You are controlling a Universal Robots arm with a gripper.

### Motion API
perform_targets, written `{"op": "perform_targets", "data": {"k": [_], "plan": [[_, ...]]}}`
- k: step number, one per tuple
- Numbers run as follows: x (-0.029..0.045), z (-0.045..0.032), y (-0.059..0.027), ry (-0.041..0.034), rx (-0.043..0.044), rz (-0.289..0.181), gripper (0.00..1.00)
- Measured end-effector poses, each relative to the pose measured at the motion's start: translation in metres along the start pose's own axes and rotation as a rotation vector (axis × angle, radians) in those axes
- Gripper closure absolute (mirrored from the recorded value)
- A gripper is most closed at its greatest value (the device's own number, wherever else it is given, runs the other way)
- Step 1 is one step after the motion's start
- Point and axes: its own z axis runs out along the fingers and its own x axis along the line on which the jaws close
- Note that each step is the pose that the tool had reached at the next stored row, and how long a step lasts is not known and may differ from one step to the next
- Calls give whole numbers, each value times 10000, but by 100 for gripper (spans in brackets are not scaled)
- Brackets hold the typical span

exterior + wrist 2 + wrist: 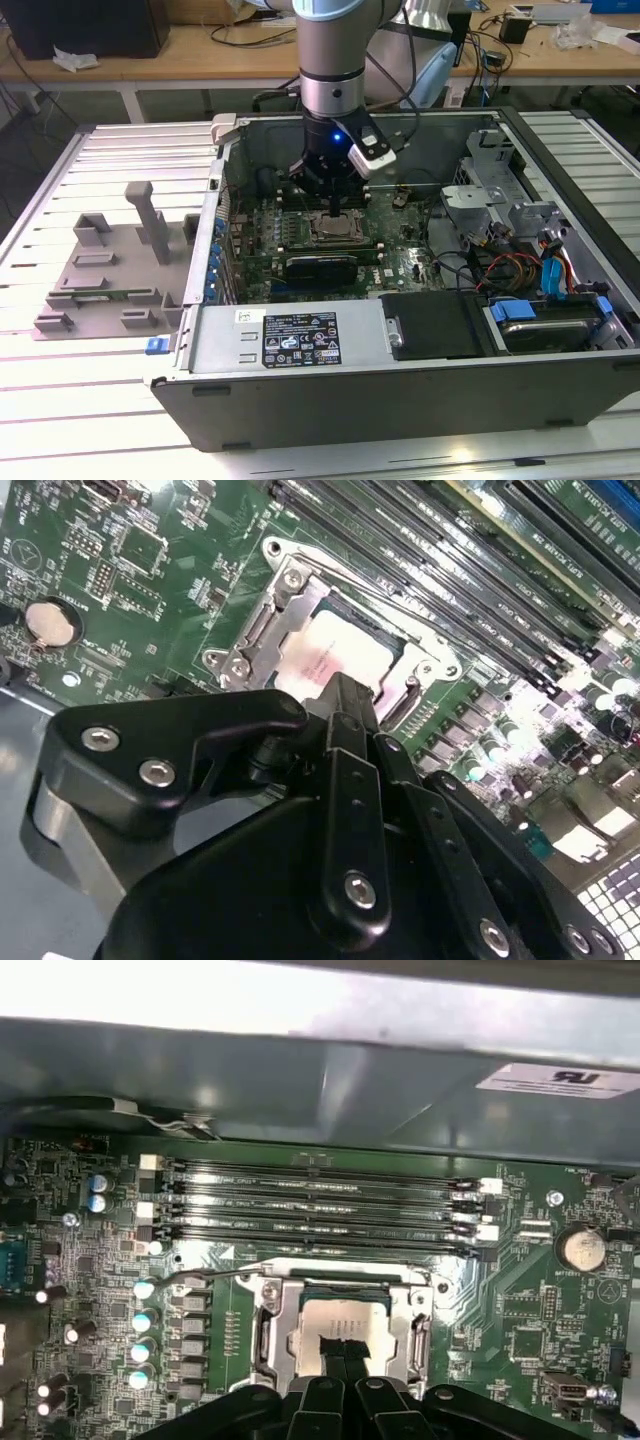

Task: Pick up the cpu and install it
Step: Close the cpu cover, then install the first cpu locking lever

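Slatted metal bench (80,400) is being used to carry an open computer case (400,400), and on its motherboard (520,1310) the cpu (345,1318) is being cradled flat inside the socket frame (275,1325). Directly over that frame the pincer (343,685) is being held, fingertips (346,708) pressed together at the cpu's edge.

Slatted metal desk (130,140). Open computer case (400,400) sits on it. Grey plastic tray (125,268) lies just beside, toward the exterior view's left.
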Motion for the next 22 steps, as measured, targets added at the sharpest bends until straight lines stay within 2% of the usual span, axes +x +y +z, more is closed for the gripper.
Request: {"op": "perform_targets", "data": {"k": [4, 6, 7, 9, 22], "plan": [[3, -9, -39, 0, -3, 3, 89], [0, -70, -40, -1, -10, 2, 89], [-3, -134, -41, -1, -10, 2, 89], [-5, -173, -42, -1, -11, 1, 89], [-5, -184, -42, -1, -10, 1, 89]]}}
